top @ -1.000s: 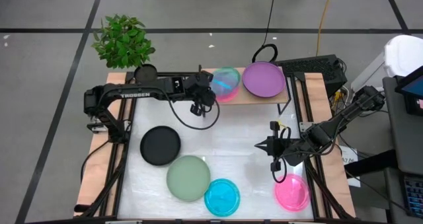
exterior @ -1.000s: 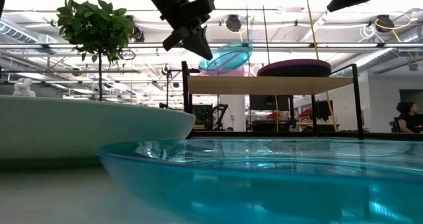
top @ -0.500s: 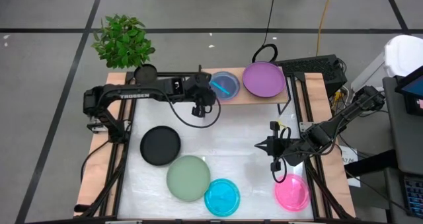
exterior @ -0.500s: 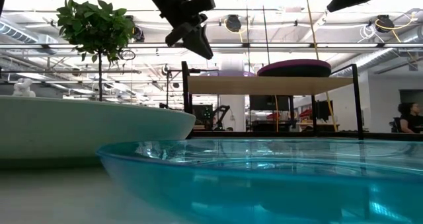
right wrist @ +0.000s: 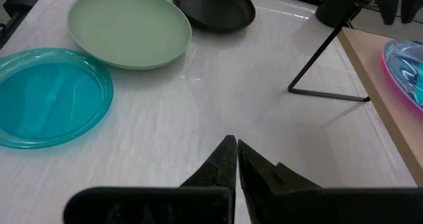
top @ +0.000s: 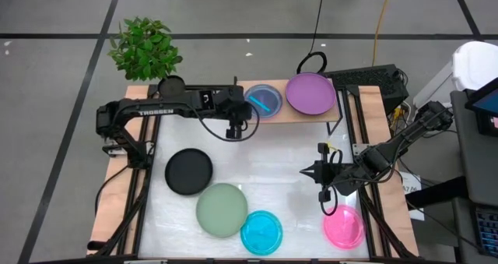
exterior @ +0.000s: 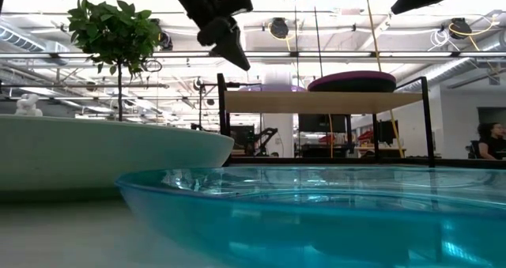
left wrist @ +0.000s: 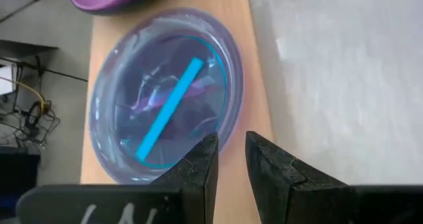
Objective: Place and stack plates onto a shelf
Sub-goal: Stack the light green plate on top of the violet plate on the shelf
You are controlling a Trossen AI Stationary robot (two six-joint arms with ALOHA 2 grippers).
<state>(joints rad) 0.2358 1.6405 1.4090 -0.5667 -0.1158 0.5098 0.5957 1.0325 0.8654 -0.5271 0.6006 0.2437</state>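
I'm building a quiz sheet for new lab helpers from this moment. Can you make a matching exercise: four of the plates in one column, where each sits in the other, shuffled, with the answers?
Plates:
1. purple plate
2. black plate
3. pink plate
4. sage green plate

Places:
A. on the table, below the right gripper in the high view
B. on the shelf, beside the cyan-topped stack
C. on the table, touching the cyan plate
D. on the table, nearest the left arm's base

Pairs: 1-B, 2-D, 3-A, 4-C
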